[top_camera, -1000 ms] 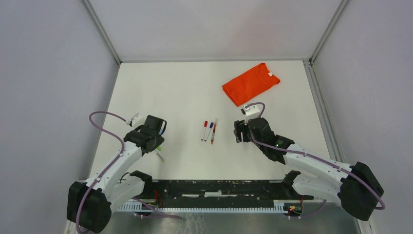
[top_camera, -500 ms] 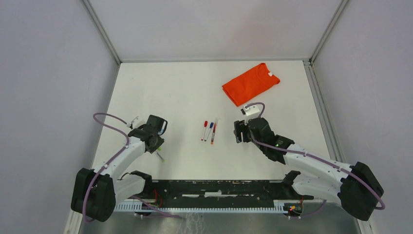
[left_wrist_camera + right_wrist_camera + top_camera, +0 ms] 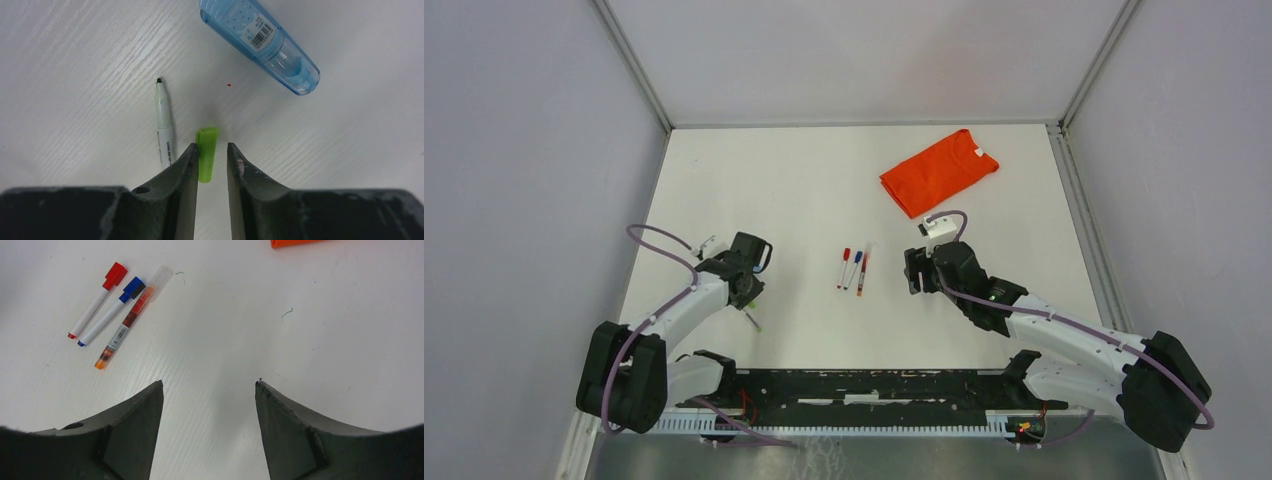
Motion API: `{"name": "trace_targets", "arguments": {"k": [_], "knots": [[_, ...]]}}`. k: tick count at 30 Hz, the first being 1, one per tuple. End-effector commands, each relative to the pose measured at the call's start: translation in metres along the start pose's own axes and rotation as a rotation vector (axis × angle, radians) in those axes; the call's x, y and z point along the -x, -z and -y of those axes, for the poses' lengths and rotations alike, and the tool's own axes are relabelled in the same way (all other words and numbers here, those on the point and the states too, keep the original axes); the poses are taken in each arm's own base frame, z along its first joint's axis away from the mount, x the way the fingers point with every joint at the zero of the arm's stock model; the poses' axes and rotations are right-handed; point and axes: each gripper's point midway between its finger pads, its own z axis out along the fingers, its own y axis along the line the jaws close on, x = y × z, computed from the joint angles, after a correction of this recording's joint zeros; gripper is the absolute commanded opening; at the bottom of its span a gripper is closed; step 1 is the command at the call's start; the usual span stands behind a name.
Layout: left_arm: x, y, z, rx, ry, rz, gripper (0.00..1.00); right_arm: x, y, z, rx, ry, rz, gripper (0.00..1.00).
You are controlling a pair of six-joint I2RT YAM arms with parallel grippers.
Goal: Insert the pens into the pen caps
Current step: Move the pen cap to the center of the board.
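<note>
Left hand (image 3: 212,148), narrowly spread, straddles a stubby lime-green plastic cap (image 3: 207,137), slim white pen (image 3: 164,130) just beside; right hand (image 3: 209,383) spread wide.

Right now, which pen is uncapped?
The pen beside the left tool: its dark tip is bare, and a green cap lies loose next to it. The red pen, blue pen and orange pen all wear caps.

Table (image 3: 754,180): orange shirt (image 3: 938,170), 3 capped pens (image 3: 107,315) ctr; uncapped pen (image 3: 164,127), green cap (image 3: 206,160), blue tube (image 3: 260,42) L.
</note>
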Motion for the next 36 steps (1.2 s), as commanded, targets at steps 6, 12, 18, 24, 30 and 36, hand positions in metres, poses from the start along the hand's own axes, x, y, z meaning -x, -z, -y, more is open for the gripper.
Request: {"name": "trace_targets", "arguments": {"k": [6,12,18,24,30,36], "knots": [[0.009,-0.003,0.016,-0.039,-0.048,0.012,0.29,0.015,0.002,-0.002,-0.005,-0.003,0.025,0.72],[0.007,-0.001,0.03,-0.108,-0.098,-0.015,0.16,0.015,0.002,-0.001,-0.01,0.0,0.024,0.72],[0.004,0.012,0.064,-0.259,-0.21,-0.039,0.12,0.016,0.003,0.0,-0.014,0.001,0.026,0.72],[-0.021,0.044,0.119,-0.376,-0.426,-0.01,0.14,0.019,0.002,-0.002,-0.007,-0.002,0.03,0.72],[-0.054,0.046,0.143,-0.398,-0.585,-0.055,0.14,0.019,0.002,-0.005,0.001,-0.003,0.025,0.72],[-0.067,0.04,0.143,-0.388,-0.674,-0.094,0.15,0.021,0.001,-0.005,0.001,0.002,0.027,0.73]]}}
